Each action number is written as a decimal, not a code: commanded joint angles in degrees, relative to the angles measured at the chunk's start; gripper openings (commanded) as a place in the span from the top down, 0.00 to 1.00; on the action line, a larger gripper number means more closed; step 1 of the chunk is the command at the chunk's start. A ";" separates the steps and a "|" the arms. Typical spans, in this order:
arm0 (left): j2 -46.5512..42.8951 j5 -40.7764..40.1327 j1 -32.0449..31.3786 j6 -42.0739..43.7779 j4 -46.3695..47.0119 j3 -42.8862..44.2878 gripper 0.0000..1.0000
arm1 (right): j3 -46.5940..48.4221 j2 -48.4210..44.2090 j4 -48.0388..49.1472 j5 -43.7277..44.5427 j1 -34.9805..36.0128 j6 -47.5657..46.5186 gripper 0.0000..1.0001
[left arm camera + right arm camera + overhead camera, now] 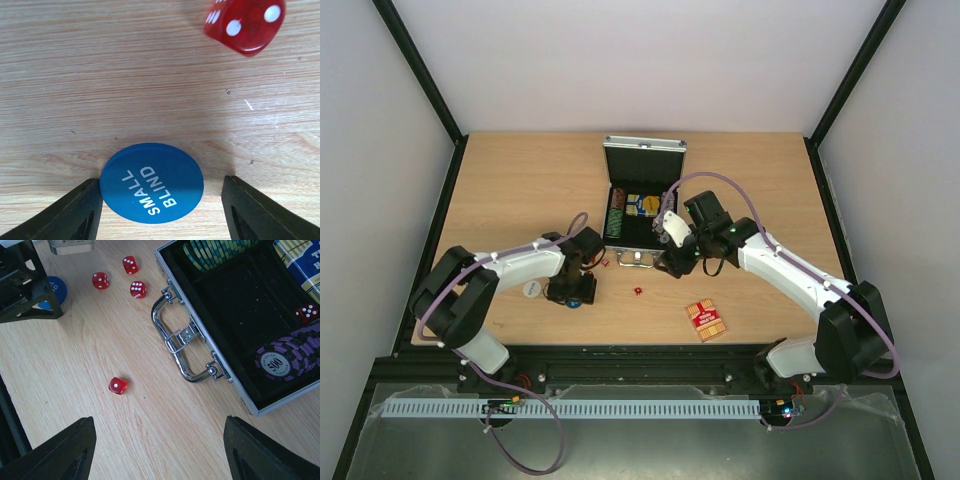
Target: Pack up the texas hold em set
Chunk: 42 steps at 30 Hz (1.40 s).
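The silver case [643,246] lies open at the table's middle, lid [644,158] upright. Its black inside holds green chips [210,252], purple chips [287,357], a blue and yellow deck [300,260] and one red die [306,313]. My left gripper [161,200] is open and low over the blue "SMALL BLIND" disc [151,182], which lies flat on the wood between the fingers; the left finger [75,212] is at its edge. My right gripper [159,440] is open and empty above bare wood by the case handle [182,337]. A red die [118,385] lies just ahead of it.
Three more red dice [129,275] lie left of the handle; one die [245,22] shows close in the left wrist view. A white disc [532,290] lies left of my left gripper [576,296]. The red card deck [705,320] lies near the front edge, right of centre.
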 commanded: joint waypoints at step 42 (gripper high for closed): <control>17.78 -6.29 -0.29 7.12 -9.78 44.66 0.53 | -1.77 -3.59 5.54 5.32 -12.00 5.91 0.29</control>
